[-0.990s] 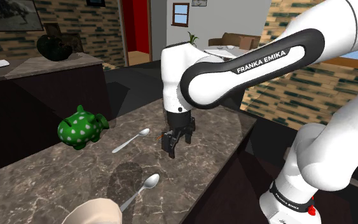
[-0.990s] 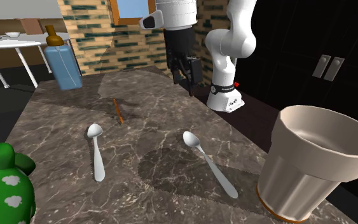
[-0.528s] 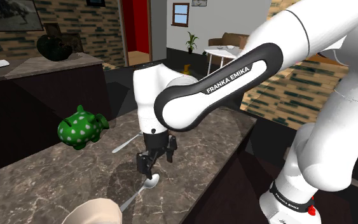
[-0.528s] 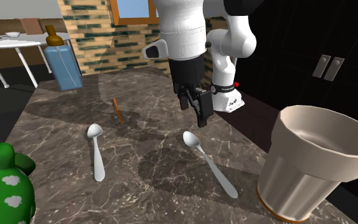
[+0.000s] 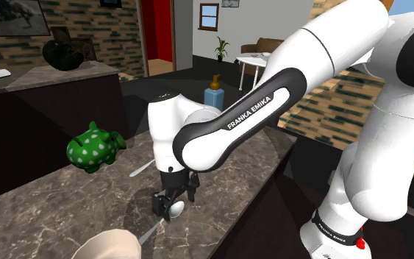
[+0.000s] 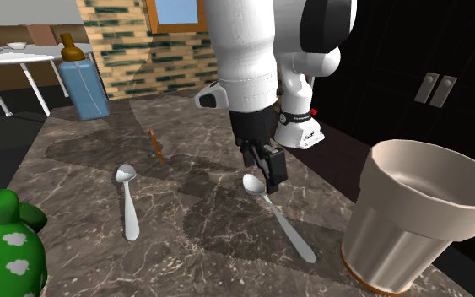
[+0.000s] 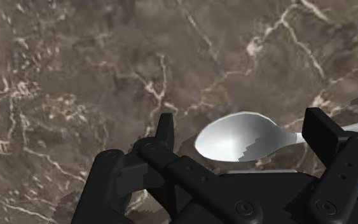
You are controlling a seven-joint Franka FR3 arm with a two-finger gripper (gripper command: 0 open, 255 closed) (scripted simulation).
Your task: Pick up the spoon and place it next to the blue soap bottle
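Note:
Two silver spoons lie on the dark marble counter (image 6: 75, 181). The nearer spoon (image 6: 279, 218) points its handle toward the beige cup, and its bowl (image 7: 234, 137) sits on the counter between my fingers without touching them. My gripper (image 6: 265, 169) is open and hangs low, just above that bowl, as the shoulder view confirms for the gripper (image 5: 172, 206) and spoon (image 5: 148, 234). The second spoon (image 6: 128, 202) lies apart, toward the green figure. The blue soap bottle (image 6: 82, 80) stands at the counter's far corner, also visible as the bottle (image 5: 214, 94) behind the arm.
A large beige cup (image 6: 412, 215) stands at the spoon's handle end, seen again as the cup (image 5: 109, 246). A green white-dotted piggy bank (image 5: 93, 147) sits by the counter's edge. A small brown stick (image 6: 155, 145) lies between the spoons and the bottle.
My gripper has travelled from over the counter's middle toward the cup and come down, ending over the nearer spoon's bowl. The spoons and bottle have stayed put.

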